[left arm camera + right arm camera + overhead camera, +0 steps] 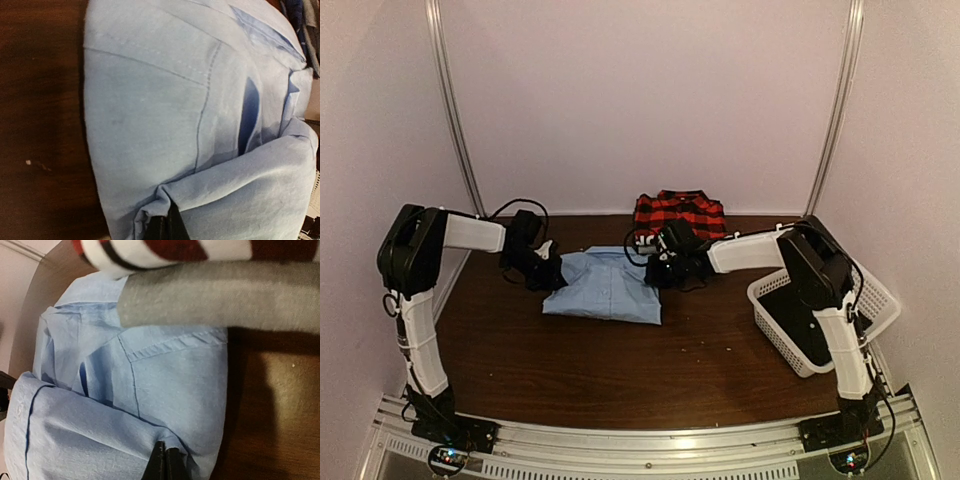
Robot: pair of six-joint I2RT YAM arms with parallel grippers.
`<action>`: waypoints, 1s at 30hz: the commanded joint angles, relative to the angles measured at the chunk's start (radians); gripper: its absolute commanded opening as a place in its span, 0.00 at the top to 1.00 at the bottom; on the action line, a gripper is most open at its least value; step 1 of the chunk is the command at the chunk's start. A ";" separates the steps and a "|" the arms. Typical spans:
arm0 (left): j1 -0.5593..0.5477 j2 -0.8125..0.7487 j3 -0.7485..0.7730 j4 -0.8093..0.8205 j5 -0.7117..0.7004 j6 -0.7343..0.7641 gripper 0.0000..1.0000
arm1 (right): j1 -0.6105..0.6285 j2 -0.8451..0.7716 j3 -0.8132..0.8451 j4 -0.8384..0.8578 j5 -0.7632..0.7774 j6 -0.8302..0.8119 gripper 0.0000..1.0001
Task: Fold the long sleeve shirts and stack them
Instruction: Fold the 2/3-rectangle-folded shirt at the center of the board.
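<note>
A folded light blue shirt (605, 285) lies mid-table. My left gripper (548, 270) pinches its left edge, shut on a bunched fold of the blue cloth (160, 205). On the opposite side, my right gripper (660, 272) is shut on the shirt's right edge, its dark fingertips (165, 460) closed over a fold of blue cloth (125, 410). The red-and-black plaid shirt (679, 213) lies folded behind the blue one, near the back wall; its red, white and black edge (165, 252) shows at the top of the right wrist view.
A white mesh basket (820, 315) stands at the right, behind my right arm. A band of grey cloth crosses the right wrist view. Dark brown table (620, 370) lies bare in front of the shirt. Pale walls close in on three sides.
</note>
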 commanded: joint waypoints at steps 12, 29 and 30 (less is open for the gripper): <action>-0.171 -0.327 -0.510 0.278 0.050 -0.172 1.00 | 0.117 -0.313 -0.557 0.169 0.038 0.092 1.00; -0.240 -0.638 -0.527 0.137 -0.038 -0.194 1.00 | 0.239 -0.667 -0.680 0.081 0.260 0.161 1.00; -0.229 -0.621 -0.504 0.132 -0.031 -0.181 1.00 | 0.231 -0.662 -0.665 0.080 0.265 0.152 1.00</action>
